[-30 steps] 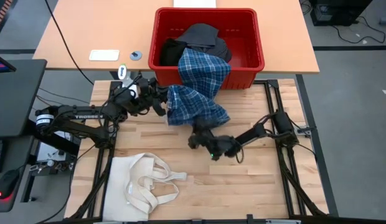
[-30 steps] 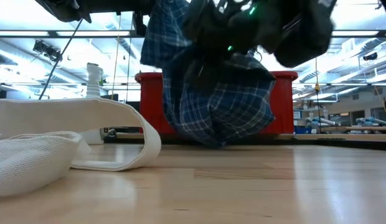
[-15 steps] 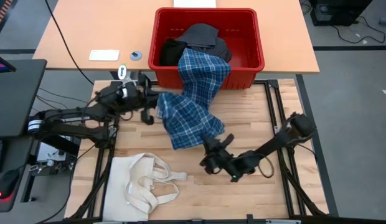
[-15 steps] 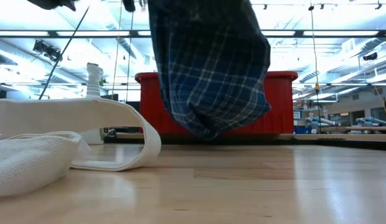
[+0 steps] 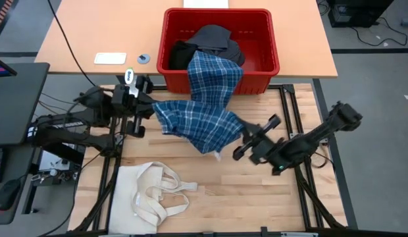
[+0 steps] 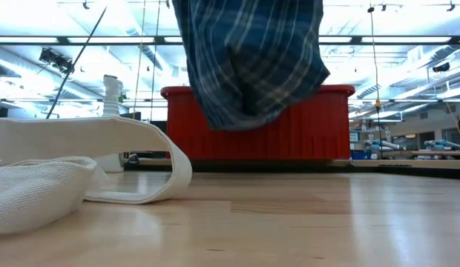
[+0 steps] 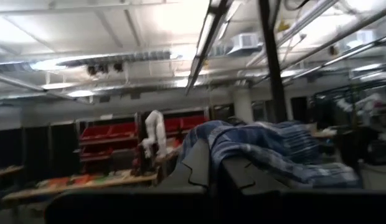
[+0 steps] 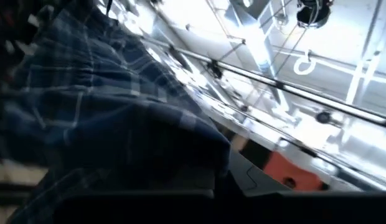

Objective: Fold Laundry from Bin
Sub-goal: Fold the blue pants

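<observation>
Blue plaid shirt (image 5: 205,112), soft woven cloth: draping from the red plastic bin (image 5: 263,68), both hands pinching it, left hand (image 5: 146,110) and right hand (image 5: 243,139).

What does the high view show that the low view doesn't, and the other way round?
Only the high view shows both grippers on the plaid shirt: the left gripper shut on one edge, the right gripper shut on the opposite one, and part of the shirt draped over the bin rim. It also shows dark laundry inside the bin.

Only the low view shows the shirt hanging clear of the table.

Both show the shirt, the red bin and the cream tote bag.
</observation>
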Available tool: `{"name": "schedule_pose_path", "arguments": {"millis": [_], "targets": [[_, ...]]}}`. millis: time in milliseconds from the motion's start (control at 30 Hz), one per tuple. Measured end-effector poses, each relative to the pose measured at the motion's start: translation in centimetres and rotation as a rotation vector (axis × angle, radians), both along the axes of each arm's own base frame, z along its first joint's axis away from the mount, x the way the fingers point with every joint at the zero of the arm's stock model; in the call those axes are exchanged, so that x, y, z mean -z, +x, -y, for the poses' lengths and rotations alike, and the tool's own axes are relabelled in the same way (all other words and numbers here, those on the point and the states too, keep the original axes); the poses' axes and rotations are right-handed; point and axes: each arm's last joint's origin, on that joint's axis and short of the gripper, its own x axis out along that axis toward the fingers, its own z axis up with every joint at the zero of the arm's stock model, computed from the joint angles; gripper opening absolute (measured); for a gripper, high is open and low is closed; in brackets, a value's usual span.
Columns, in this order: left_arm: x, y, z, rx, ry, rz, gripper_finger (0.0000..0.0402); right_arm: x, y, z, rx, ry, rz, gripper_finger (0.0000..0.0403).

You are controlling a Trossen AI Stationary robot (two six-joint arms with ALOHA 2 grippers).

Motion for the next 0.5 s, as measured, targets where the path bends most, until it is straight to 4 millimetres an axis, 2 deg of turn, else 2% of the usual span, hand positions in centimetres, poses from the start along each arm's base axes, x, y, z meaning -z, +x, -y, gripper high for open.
{"name": "schedule_pose_path", "arguments": {"millis": [233, 367, 500], "targets": [[-6.2, 1.5, 1.4, -0.005, 0.049, -0.037, 0.0009, -5.9, -2.0, 0.2, -0.326, 0.046, 0.026, 0.0006], [-9.5, 2.4, 2.7, 0.011, 0.099, -0.037, 0.0009, -10.2, -2.8, 0.2, -0.396, 0.088, 0.047, 0.0006], [-13.0, 1.6, 3.6, -0.055, 0.113, -0.034, 0.0009, -13.6, -3.6, -0.9, -0.448, 0.098, 0.067, 0.0006]]}}
